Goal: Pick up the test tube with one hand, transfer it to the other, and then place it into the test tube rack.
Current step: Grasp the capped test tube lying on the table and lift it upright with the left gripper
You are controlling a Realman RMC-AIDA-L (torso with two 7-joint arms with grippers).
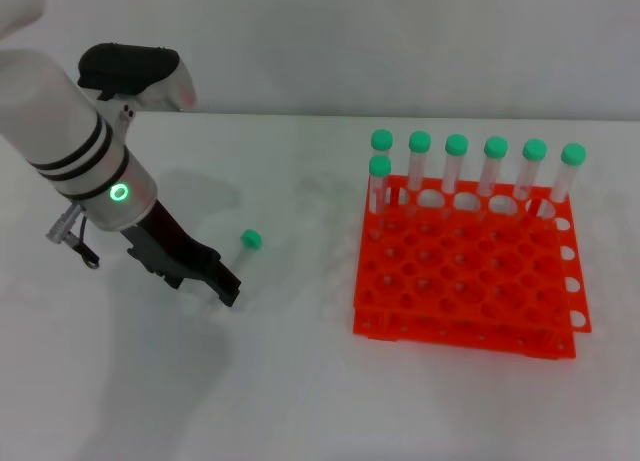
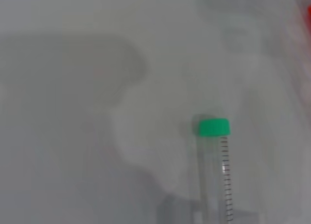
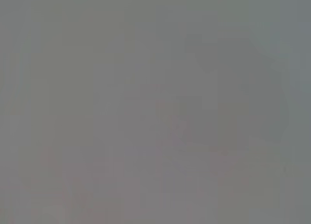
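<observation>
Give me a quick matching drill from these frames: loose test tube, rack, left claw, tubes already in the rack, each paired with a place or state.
Things:
1. test tube
2. test tube rack
3. left claw
4. racked tubes

Places/states:
A. upright in the rack's far holes
B. orange-red, on the robot's right side of the table
C. lowered to the table at the loose tube's lower end
D. on the table between arm and rack, green cap toward the far side

Pairs: 1-D, 2-B, 3-C, 4-A
</observation>
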